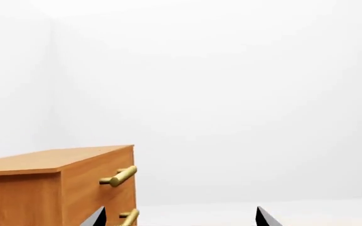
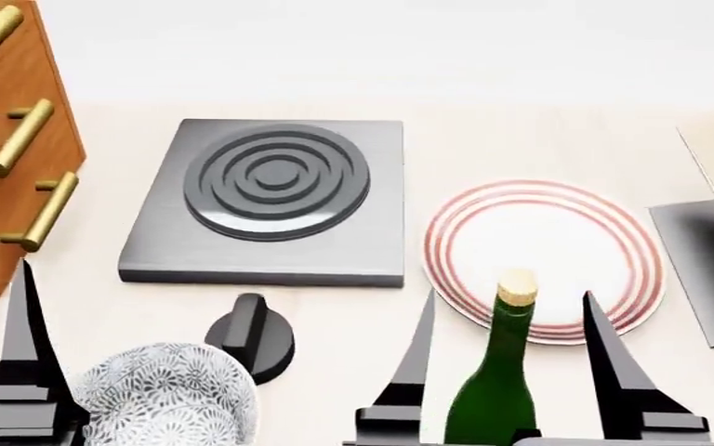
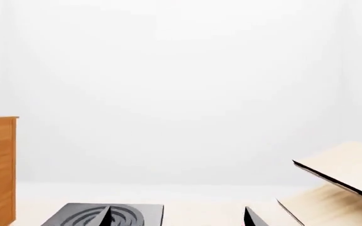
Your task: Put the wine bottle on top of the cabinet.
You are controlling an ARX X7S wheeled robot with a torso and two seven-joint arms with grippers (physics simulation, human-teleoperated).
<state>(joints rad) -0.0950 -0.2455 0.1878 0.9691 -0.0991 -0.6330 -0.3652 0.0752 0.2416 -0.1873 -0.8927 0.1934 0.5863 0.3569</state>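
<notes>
Right gripper (image 2: 506, 358) spread wide, empty, upright wine bottle (image 2: 494, 381) lower down on near worktop (image 2: 482, 93), not between its fingers; left gripper (image 1: 179, 217) released; cabinet (image 2: 4, 139) far left.

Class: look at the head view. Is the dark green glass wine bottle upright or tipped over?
Upright. The dark green glass wine bottle stands with its tan cork uppermost, seen through the gap between the right tool's open fingers but below them.

Glossy green glass wine bottle (image 2: 491, 390), wooden cabinet (image 2: 10, 177), brushed-metal hob (image 2: 271, 200)
</notes>
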